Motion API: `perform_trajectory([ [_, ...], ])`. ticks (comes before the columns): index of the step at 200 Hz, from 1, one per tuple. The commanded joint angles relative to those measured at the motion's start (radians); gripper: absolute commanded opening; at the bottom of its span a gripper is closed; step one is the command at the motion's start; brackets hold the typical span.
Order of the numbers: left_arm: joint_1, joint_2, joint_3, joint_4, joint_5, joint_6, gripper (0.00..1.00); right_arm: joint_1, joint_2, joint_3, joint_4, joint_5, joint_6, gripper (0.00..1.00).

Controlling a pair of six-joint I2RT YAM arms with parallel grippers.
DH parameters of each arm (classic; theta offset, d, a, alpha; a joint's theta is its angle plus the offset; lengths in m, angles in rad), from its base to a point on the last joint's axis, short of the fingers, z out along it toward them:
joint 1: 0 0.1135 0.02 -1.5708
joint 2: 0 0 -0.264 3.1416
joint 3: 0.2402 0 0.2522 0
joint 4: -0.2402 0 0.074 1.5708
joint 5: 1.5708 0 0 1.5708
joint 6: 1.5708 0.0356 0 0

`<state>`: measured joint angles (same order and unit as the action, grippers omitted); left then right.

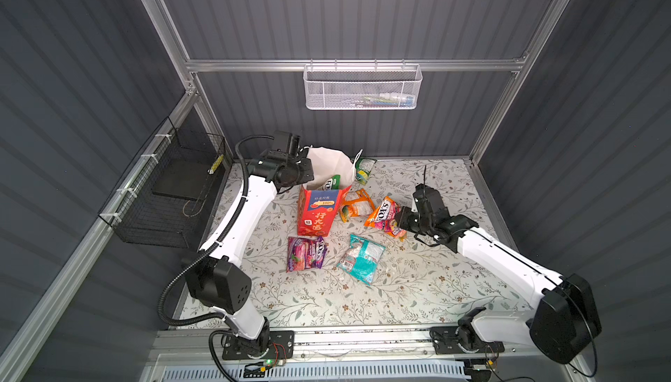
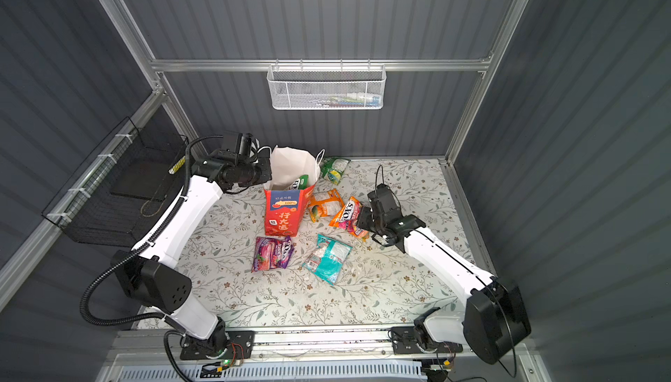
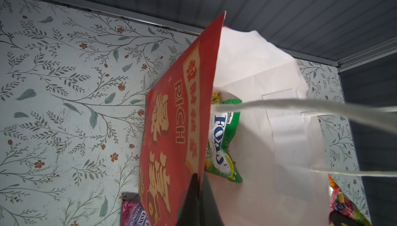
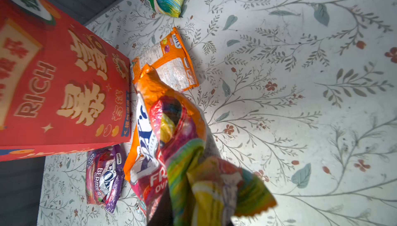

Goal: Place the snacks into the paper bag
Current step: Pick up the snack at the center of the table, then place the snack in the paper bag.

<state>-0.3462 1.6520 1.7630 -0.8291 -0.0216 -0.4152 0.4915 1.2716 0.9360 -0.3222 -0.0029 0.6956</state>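
Four packets lie loose on the table [image 1: 417, 289]:
- second green packet [image 1: 364, 171], upper right of the bag's mouth
- orange packet [image 1: 356, 206], just beside the bag's right side
- purple packet [image 1: 306, 253], just below the bag
- teal packet [image 1: 361, 258], lower right of the bag

Bag [image 1: 316, 213] stands upright at frame centre in both top views, mouth open, white lining showing. Green packet [image 3: 223, 141] is already inside. A yellow edge beside it may be another; cannot tell.

Left gripper [image 3: 197, 184]: fingers pressed together on the bag's red wall at the rim, holding the mouth open.

Right gripper [image 1: 400, 222]: right of centre, pinching one end of the fruit packet [image 4: 171, 149], which crumples in the jaws. Its far end looks raised, but full clearance off the table cannot be confirmed.

Step in hand, by judgement: pick made, transfer pending.

Next move calls for you to:
- lift the fruit packet above the rim
- carry it left over the mouth, clear of the cord handle [image 3: 300, 104]
- release only once it hangs inside the lining

Hold the left grip steady meanwhile, or the mouth may fold shut.
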Motion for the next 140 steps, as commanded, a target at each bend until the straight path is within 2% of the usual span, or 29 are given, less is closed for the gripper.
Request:
perform_trajectory([
  [1, -0.005, 0.009, 0.010, -0.008, 0.026, -0.005, 0.00, 0.000, -0.073, 0.022, -0.003, -0.025, -0.011, 0.13],
  [47, -0.005, 0.009, 0.010, -0.007, 0.028, -0.006, 0.00, 0.024, -0.177, 0.142, -0.074, -0.012, -0.041, 0.14],
  [70, -0.005, 0.009, 0.010, -0.007, 0.030, -0.007, 0.00, 0.050, -0.180, 0.238, -0.121, 0.003, -0.067, 0.15],
  [88, -0.005, 0.010, 0.009, -0.005, 0.035, -0.007, 0.00, 0.082, -0.160, 0.341, -0.154, 0.019, -0.099, 0.16],
  [140, -0.004, 0.008, 0.008, -0.003, 0.045, -0.007, 0.00, 0.167, 0.049, 0.644, -0.222, 0.089, -0.198, 0.18],
])
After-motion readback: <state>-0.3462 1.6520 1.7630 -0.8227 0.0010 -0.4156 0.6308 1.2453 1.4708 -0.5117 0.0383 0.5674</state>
